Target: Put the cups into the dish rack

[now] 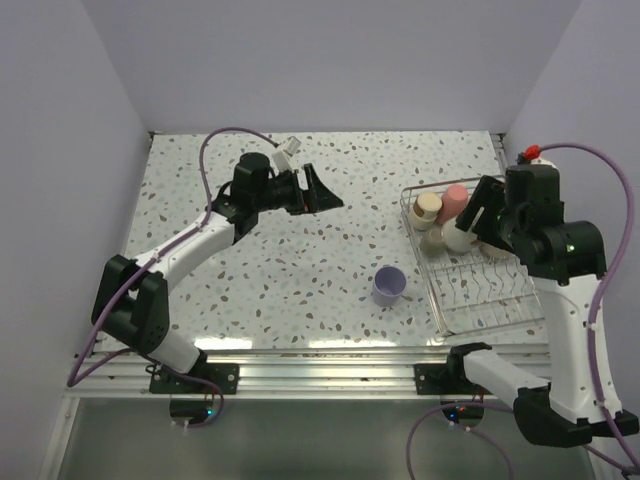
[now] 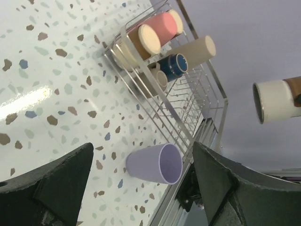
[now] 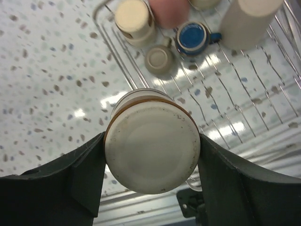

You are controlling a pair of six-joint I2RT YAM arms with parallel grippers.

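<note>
While the right gripper point(image 3: 151, 155) pinches a cream cup point(image 2: 276, 101) by its sides above the rack point(image 1: 436, 290), the left gripper point(image 1: 322, 190) hangs over the table point(image 1: 300, 270) with its jaws spread wide, holding nothing. 1 lavender cup point(image 1: 389, 285) stands upright on the table just left of the rack. At the rack's far end sit a pink cup point(image 1: 455, 199), a blue mug point(image 3: 191, 37) and several tan cups point(image 1: 428, 207).
</note>
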